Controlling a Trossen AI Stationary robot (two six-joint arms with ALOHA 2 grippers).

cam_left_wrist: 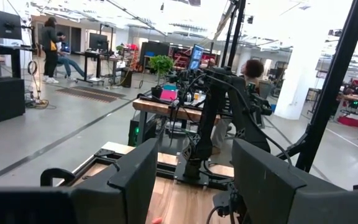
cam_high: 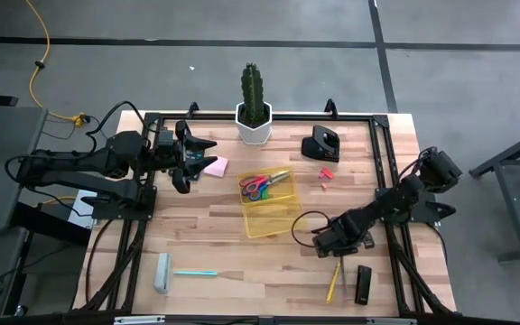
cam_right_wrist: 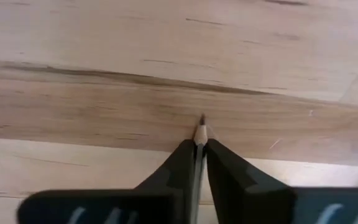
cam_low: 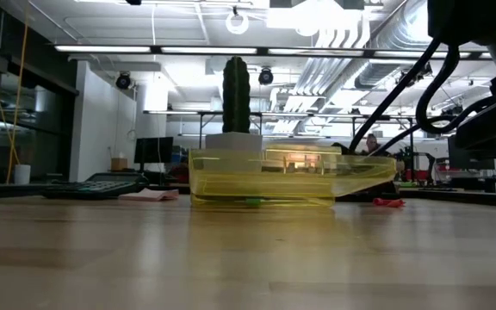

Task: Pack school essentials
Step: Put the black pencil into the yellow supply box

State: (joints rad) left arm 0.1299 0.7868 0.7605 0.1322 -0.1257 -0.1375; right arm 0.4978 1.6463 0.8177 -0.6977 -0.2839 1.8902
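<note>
A clear yellow tray sits mid-table and holds the red-handled and blue-handled scissors. The pink sticky-note pad lies by my left gripper, which is open, raised and touching nothing. My right gripper is low over the near right of the table, shut on a pencil. A yellow pencil lies just nearer than it. The light-blue pen lies near left. Small red pieces lie right of the tray. My right gripper pinches the pencil between its two fingers just behind the sharpened end. The fingers point nearly straight down toward the table, across the pencil, so its point sticks out on one side of them and its long shaft on the other. Whether the point touches the wood, I cannot tell.
A potted cactus stands at the far edge, with a black holder to its right. A grey oblong block lies near left and a black oblong item near right. A black calculator shows in the low view.
</note>
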